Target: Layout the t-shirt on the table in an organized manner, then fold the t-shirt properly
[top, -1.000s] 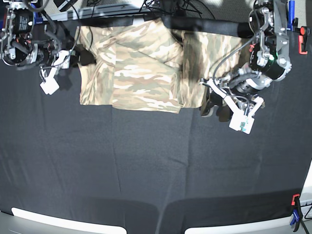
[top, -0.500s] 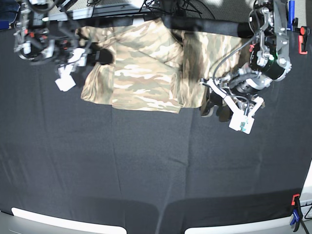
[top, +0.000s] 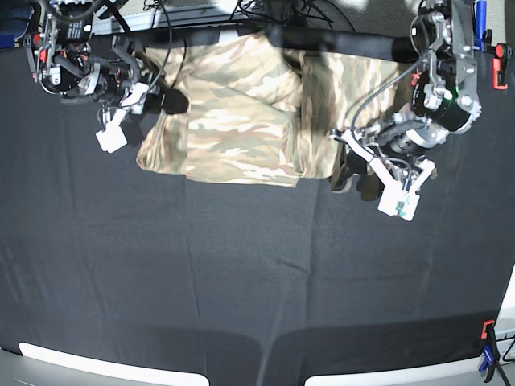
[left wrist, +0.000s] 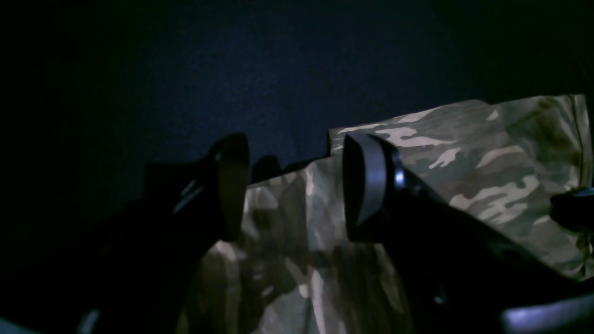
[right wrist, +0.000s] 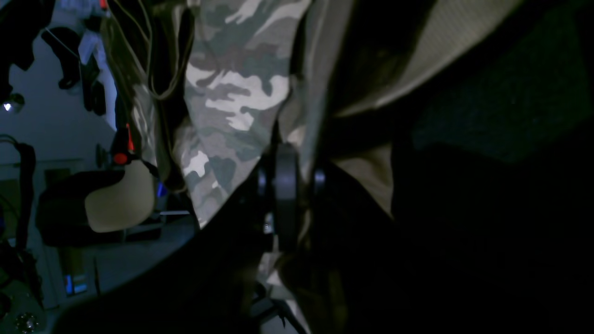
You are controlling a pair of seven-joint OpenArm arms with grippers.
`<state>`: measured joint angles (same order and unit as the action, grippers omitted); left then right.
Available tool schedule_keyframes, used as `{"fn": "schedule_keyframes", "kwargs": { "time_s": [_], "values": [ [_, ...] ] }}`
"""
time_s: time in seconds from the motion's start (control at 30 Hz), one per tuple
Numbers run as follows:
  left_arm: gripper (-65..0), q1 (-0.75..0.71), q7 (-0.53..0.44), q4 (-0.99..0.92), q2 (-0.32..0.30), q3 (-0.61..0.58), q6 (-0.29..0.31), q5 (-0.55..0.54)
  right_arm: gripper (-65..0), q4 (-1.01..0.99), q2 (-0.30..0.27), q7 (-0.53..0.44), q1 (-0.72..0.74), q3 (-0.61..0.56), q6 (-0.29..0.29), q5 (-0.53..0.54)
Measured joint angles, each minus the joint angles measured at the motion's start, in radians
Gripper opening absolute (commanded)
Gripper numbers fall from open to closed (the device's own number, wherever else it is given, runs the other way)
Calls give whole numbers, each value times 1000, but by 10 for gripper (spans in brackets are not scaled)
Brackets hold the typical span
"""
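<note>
Lying bunched along the far edge of the table (top: 241, 273), the t-shirt (top: 233, 121) showed its camouflage print in overlapping folds, its near hem roughly straight. The right claw (right wrist: 287, 185) was closed on a fold of the fabric at the garment's side, its dark pads pressed together with cloth between them in the right wrist view; in the base view it (top: 165, 100) sat at that view's left end of the shirt. The left claw (left wrist: 292, 185) stood half open and held nothing, its two fingers (left wrist: 366, 185) spread above the shirt's edge, near the opposite end of the garment (top: 354, 173).
</note>
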<state>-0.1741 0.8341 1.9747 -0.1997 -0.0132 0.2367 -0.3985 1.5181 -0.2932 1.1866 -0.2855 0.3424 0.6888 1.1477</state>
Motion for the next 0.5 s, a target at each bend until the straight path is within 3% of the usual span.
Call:
{"fn": "schedule_keyframes", "kwargs": {
  "time_s": [0.13,0.3,0.5],
  "values": [
    [-349,0,0,0,0,0,0,0,-650,0,-8,-13,0,0,0,-21],
    [-349,0,0,0,0,0,0,0,-650,0,-90,-44,0,1,-3,-102],
    [-349,-2,3,0,0,0,0,39,-650,46,-144,-32,-3,113,1,-112]
  ]
}}
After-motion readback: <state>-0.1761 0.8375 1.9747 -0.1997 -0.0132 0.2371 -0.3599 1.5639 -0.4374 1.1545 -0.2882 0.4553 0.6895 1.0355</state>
